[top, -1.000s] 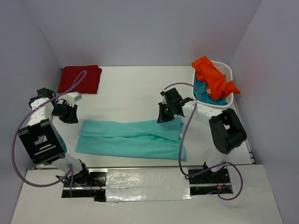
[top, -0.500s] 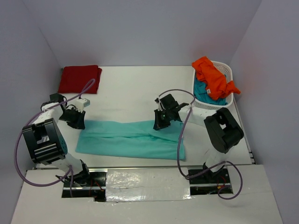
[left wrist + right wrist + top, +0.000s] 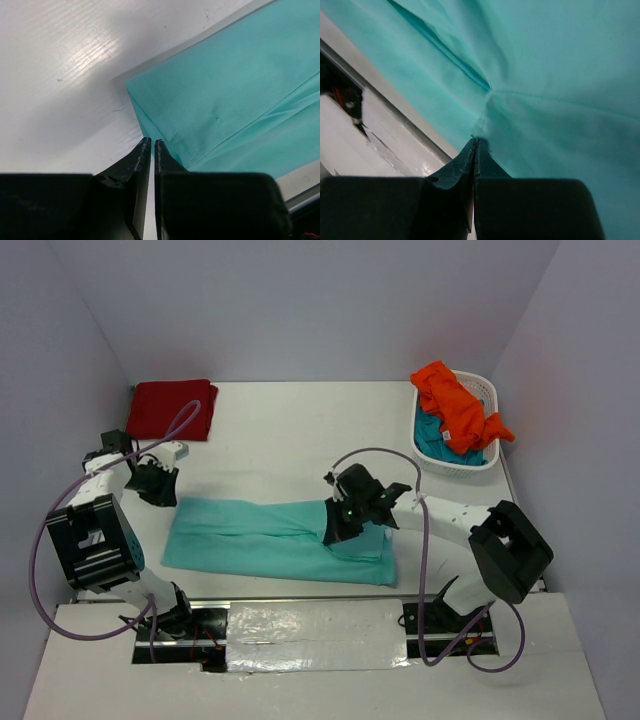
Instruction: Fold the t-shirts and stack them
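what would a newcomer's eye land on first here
The long mint-aqua t-shirt spread across the near middle of the table, with the right gripper pinching its cloth near the right end. Next, the bright orange t-shirt spilling over the white basket at the far right, and the folded dark red t-shirt in the far left corner.

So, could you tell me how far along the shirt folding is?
Done: the red shirt lies folded in the far left corner. In hand: the mint shirt lies in a long strip; the right gripper, shut on its right end, holds it folded back, and the left gripper sits at its left end, grip unclear. Left: the orange shirt and teal shirt, bunched in the basket; nothing is stacked.
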